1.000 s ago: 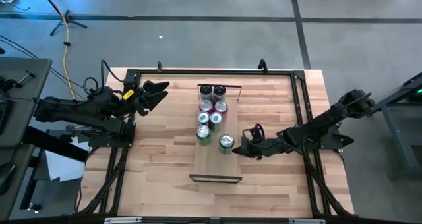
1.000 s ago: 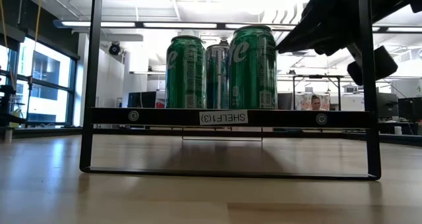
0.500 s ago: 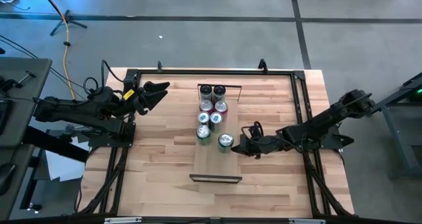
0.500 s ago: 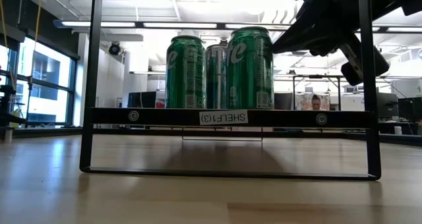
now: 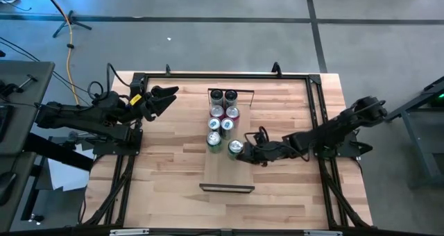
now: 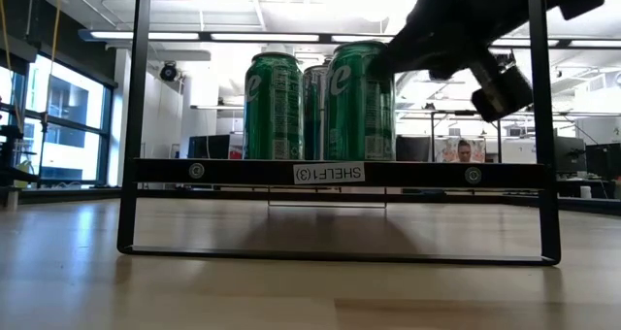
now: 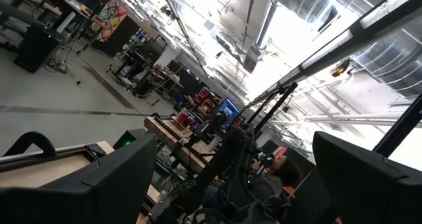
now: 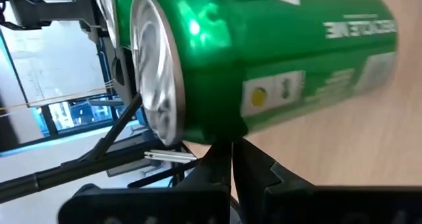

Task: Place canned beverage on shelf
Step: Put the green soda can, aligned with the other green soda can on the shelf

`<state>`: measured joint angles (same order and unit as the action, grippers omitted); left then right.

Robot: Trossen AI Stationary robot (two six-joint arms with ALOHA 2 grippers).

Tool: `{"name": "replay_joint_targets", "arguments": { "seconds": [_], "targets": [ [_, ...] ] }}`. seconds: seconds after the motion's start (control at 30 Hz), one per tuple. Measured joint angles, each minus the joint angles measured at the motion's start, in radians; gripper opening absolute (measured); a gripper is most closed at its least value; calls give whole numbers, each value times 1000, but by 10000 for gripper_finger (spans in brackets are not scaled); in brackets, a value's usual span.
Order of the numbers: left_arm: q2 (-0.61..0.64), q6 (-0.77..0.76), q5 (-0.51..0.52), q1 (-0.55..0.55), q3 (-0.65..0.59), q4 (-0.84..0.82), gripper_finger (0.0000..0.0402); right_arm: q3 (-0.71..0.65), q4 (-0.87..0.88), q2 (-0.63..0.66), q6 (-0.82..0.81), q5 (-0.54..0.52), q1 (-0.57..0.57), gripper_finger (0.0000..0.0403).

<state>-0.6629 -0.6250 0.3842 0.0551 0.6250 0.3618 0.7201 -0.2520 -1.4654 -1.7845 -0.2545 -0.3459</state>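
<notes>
The right gripper, fingers pinched shut, has slid leftward against the green aluminium drink can mid-frame on the long pale wooden shelf, nudging it toward the other cans; the left gripper waits open upper left.

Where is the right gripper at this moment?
In the high view the right gripper, shut, is against the right side of the nearest green can on the shelf, mid-table; the left gripper waits open at the table's far left.
</notes>
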Motion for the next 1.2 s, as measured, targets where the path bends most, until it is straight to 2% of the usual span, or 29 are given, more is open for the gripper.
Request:
{"name": "replay_joint_targets", "arguments": {
  "seconds": [0.5, 0.97, 1.2],
  "targets": [
    [0, 0, 0, 0, 0, -11, 365, 28, 0, -15, 62, 23, 3, 0],
    [0, -1, 0, 0, 0, -10, 365, 28, 44, -14, 23, 26, -66, 0],
    [0, -26, 0, 0, 0, -10, 365, 28, 53, -14, 5, -57, -59, 0]
  ]
}}
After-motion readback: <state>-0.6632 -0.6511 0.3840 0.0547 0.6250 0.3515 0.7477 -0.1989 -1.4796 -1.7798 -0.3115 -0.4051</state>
